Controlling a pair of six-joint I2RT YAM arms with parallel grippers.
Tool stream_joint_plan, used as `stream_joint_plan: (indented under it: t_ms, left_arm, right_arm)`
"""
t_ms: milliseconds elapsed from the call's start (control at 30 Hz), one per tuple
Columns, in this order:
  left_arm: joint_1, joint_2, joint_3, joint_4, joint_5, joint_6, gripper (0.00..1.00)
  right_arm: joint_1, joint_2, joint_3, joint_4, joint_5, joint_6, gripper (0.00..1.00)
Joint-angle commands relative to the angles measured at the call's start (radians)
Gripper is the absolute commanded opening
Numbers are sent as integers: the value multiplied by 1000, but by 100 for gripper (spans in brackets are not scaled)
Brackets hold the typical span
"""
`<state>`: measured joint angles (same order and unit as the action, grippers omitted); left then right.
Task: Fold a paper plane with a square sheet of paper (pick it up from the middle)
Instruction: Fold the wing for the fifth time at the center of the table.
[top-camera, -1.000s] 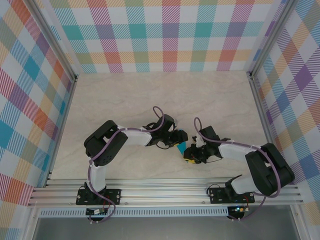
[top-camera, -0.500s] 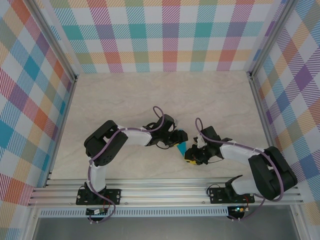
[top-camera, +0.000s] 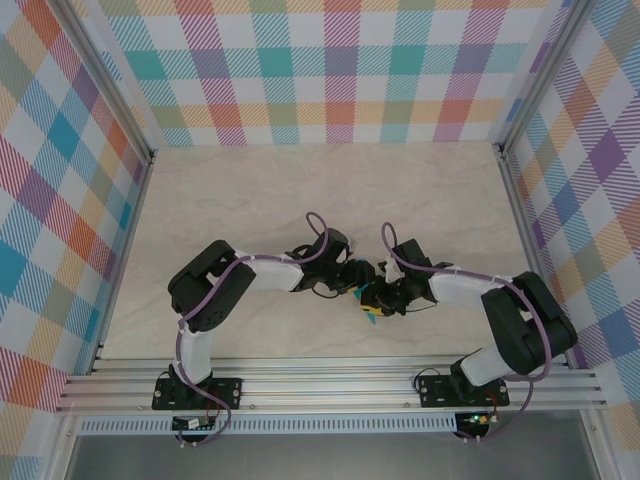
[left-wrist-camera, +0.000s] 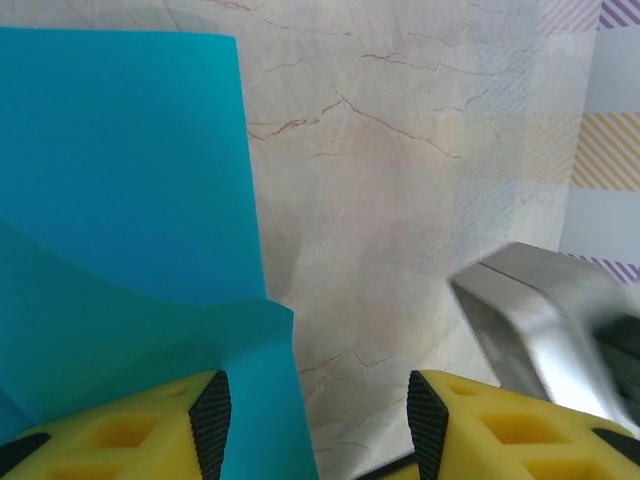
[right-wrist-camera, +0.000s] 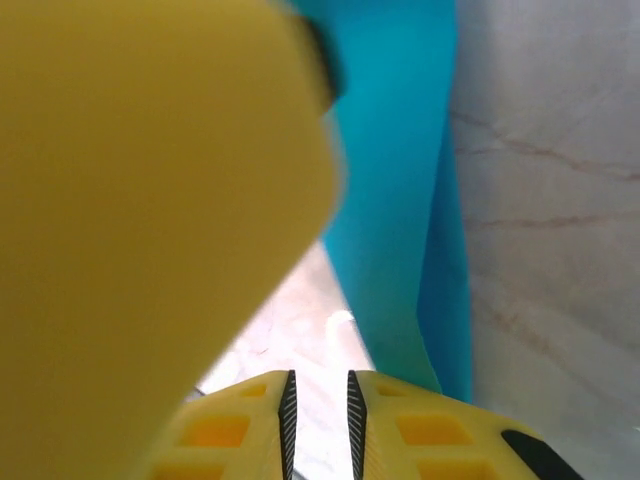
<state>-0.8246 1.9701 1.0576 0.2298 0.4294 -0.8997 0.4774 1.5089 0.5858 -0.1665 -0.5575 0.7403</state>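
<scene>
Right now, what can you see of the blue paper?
The square sheet of paper is thin, plain teal-blue, with straight edges and a sharp corner. It isn't flat: the near part bulges in a soft wave at the left gripper, its edge reaching between the open jaws; the rest seems to lie on the marbled table. The right gripper is close beside it; whether they touch, I cannot tell.

A pale, marble-patterned tabletop (top-camera: 300, 190) lies under soft, even light. Pastel plaid walls (top-camera: 340, 70) enclose its far, left and right edges. Aluminium rails (top-camera: 330, 385) run along its near edge.
</scene>
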Motion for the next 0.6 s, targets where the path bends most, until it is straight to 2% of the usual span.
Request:
stream_joint_plan:
  t_ms: [0,100,133,233,567]
  left_arm:
    - [-4,59,7,-47,-6,18,52]
    - [-4,52,5,-47,-6,28,53]
    - [-5,50,8,-47,-3,36,53]
    - [4,41,21,-94,-30,86,53]
    - [77,40,23,-74,9,175,53]
  right_arm:
    - [-3,55,-30,31,14,-11,21]
    - [-1,94,-69,27,36,-15,7]
    - [-2,101,-81,27,40,-15,6]
    - [-1,105,-117,24,63,-17,3]
    - [-1,100,-119,-20,84,-55,0]
